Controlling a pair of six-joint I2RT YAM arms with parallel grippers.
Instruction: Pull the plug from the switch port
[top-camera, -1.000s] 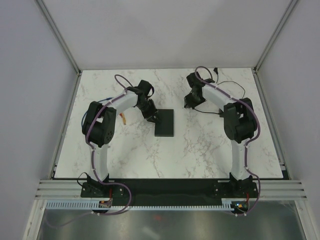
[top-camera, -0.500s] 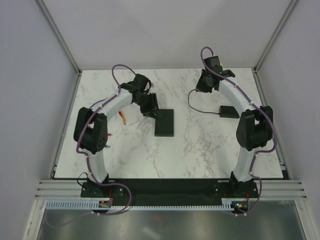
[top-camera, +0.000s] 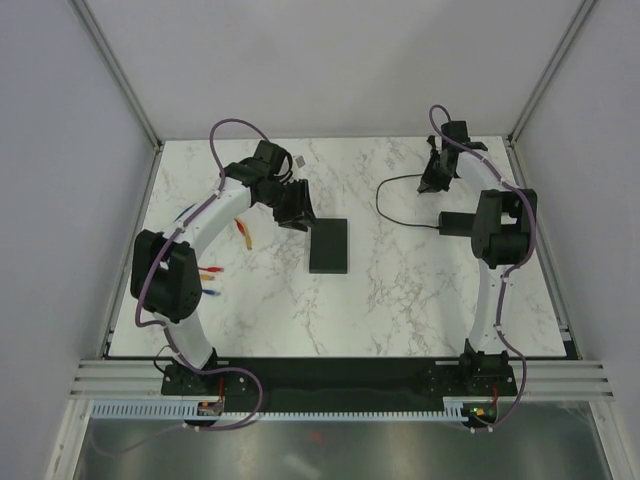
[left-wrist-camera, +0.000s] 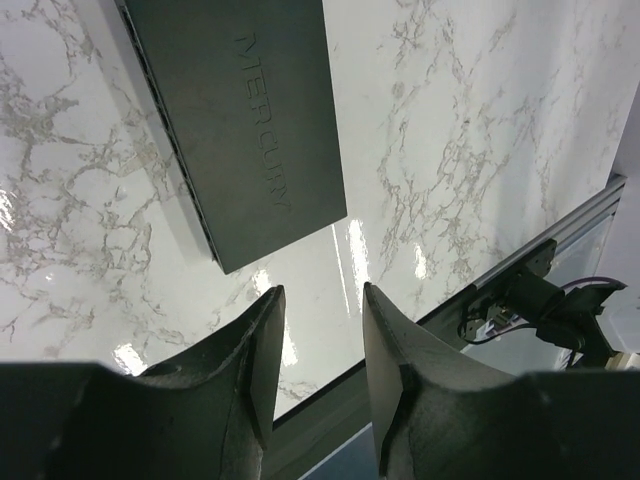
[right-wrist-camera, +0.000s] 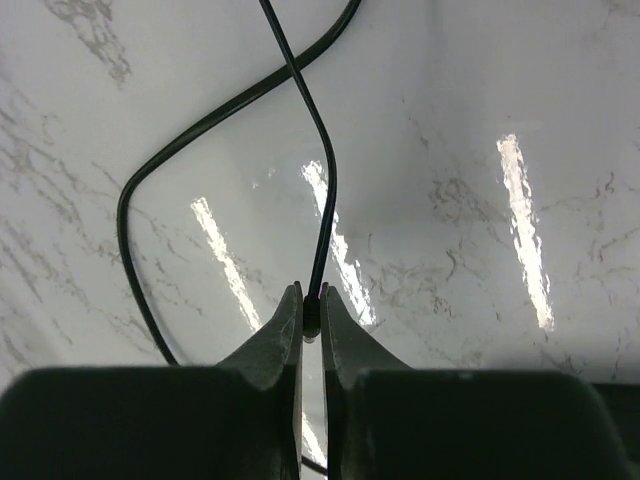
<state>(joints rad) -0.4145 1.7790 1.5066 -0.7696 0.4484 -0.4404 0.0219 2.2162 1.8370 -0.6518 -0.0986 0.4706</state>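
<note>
The black switch (top-camera: 330, 245) lies flat mid-table with no cable in it; it also shows in the left wrist view (left-wrist-camera: 240, 130), lettered MERCURY. My left gripper (top-camera: 296, 207) is open and empty, hovering just beyond the switch's far left corner (left-wrist-camera: 322, 300). My right gripper (top-camera: 434, 181) is at the back right, shut on the plug (right-wrist-camera: 311, 312) at the end of a thin black cable (right-wrist-camera: 300, 110). The cable (top-camera: 385, 200) loops over the marble to a black adapter (top-camera: 458, 222).
Orange (top-camera: 243, 233), red-yellow (top-camera: 209, 270) and blue (top-camera: 210, 293) cable ends lie left of the switch. White walls and metal posts bound the table. The black front rail (top-camera: 340, 372) carries both arm bases.
My right gripper has carried the plug from near the switch to the back right, dragging the cable along. My left gripper has moved off the switch, up and back.
</note>
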